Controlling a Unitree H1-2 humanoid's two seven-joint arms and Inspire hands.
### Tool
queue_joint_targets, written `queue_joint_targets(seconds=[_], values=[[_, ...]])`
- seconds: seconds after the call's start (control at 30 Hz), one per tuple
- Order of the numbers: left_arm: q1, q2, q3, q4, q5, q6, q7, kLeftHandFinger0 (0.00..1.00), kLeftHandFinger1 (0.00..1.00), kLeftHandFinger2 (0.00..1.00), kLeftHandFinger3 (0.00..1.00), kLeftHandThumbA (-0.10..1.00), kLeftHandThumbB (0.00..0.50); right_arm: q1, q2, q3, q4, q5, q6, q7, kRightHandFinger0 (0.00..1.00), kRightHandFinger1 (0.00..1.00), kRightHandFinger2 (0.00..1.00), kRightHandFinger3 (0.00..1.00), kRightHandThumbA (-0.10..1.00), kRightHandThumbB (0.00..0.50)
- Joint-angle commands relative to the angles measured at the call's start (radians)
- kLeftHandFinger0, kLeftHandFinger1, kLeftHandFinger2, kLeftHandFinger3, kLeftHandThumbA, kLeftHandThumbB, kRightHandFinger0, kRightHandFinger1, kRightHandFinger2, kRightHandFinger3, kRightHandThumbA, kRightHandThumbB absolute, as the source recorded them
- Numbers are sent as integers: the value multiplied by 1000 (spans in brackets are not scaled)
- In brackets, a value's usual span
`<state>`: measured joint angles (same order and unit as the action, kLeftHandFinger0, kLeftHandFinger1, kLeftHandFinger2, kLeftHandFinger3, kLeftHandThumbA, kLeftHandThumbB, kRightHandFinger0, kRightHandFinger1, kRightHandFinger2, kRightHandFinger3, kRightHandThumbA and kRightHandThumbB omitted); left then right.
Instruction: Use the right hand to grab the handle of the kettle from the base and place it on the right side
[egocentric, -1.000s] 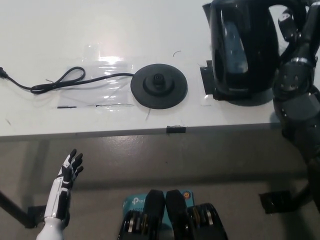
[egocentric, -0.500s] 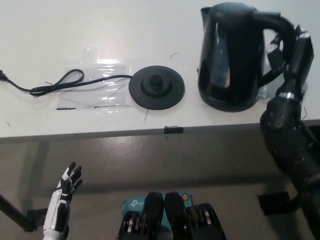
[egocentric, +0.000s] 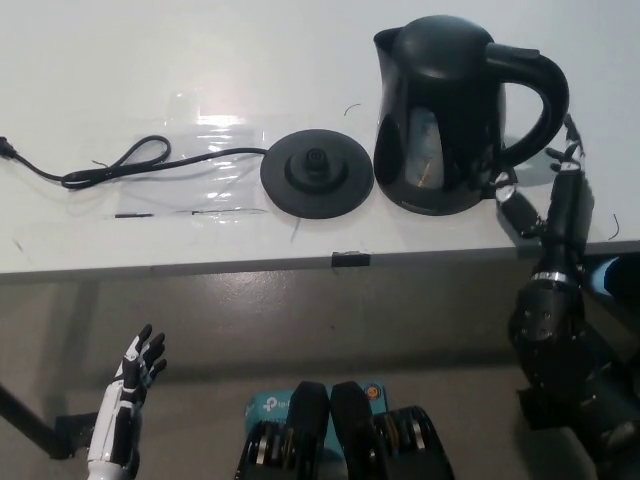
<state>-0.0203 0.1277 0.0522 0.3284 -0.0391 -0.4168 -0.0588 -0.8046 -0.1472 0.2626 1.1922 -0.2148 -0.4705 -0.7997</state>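
Kettle (egocentric: 440, 120) — upright on table (egocentric: 120, 60), upper right, just beside base (egocentric: 317, 172). Right hand (egocentric: 560, 195) released, beside handle; left hand (egocentric: 135, 370) spread, lower left. No legible writing.

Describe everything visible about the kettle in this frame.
The kettle is glossy black plastic with a domed lid, a spout pointing left and a looped handle on its right. It stands upright on the white table, just right of its round base, off it. The right hand is beside the handle, not gripping.

Lab/test setup: taped marks (egocentric: 352, 259) on white table (egocentric: 200, 60).
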Motion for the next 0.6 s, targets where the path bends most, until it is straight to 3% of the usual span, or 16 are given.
queue_joint_targets(seconds=[0.0, 0.07, 0.2, 0.23, 0.27, 0.33, 0.4, 0.57], values=[[-5, 2, 4, -12, -18, -40, -8, 1000, 1000, 1000, 1000, 1000, 499, -40, -26, -34, -74, 79, 0, 172, 1000, 1000, 1000, 1000, 827, 384], [-24, 5, 8, -1, -18, -45, -6, 1000, 1000, 1000, 1000, 1000, 500, -53, -36, -47, -89, 92, 0, 232, 1000, 1000, 1000, 1000, 910, 451], [-13, 4, 10, -5, -18, -42, -6, 1000, 1000, 1000, 1000, 1000, 500, -24, -56, -77, -182, 156, 0, 399, 1000, 1000, 1000, 1000, 928, 482], [-5, 3, 9, -8, -18, -43, -7, 1000, 1000, 1000, 1000, 1000, 500, 0, -63, -91, -243, 194, 0, 455, 1000, 1000, 1000, 1000, 869, 491], [3, 3, 8, -15, -19, -40, -9, 1000, 1000, 1000, 1000, 1000, 500, 20, -66, -102, -289, 222, 0, 494, 1000, 1000, 1000, 1000, 882, 498], [0, 6, 9, -17, -21, -38, -11, 1000, 1000, 1000, 1000, 1000, 500, 30, -67, -120, -335, 257, 0, 541, 1000, 1000, 1000, 1000, 905, 500], [-1, 7, 11, -19, -21, -34, -10, 1000, 1000, 1000, 1000, 1000, 500, 51, -77, -126, -408, 275, 0, 564, 1000, 1000, 1000, 1000, 1000, 500], [-33, 10, 12, -8, -18, -34, -10, 1000, 1000, 1000, 1000, 1000, 500, 108, -86, -194, -630, 392, 0, 614, 1000, 1000, 1000, 1000, 1000, 500]])
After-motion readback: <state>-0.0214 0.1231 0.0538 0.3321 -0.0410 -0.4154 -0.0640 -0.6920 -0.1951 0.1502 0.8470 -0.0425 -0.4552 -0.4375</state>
